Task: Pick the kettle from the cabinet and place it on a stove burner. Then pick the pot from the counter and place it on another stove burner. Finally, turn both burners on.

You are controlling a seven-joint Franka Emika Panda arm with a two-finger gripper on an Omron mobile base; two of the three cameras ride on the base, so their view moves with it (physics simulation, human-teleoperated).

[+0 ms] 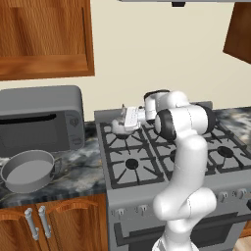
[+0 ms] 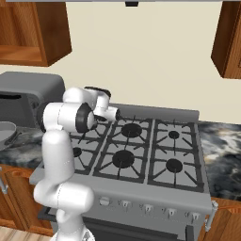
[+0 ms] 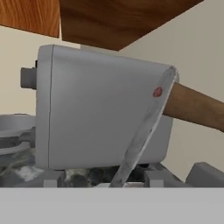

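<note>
The gripper point(image 1: 125, 119) hangs low over the stove's point(image 1: 196, 188) back-left burner point(image 1: 122, 138), pointing toward the microwave point(image 1: 41, 122); whether its jaws stand apart or closed can't be told, since arm and kettle crowd them. The kettle point(image 1: 118, 127), small and silvery-white, sits on that back-left grate right at the fingers, partly hidden by the white hand. In the hand view, a thin silvery curved strip with a brown wooden-looking piece behind it crosses in front of the microwave's grey side; what it is stays unclear. The pot point(image 1: 28, 170), wide and grey w/ side handles, rests on the marbled counter point(image 1: 81, 171) left of the stove, in front of the microwave. The wall cabinet point(image 1: 46, 39) hangs above the microwave, up and left of the stove. The stove's other burners carry nothing.
</note>
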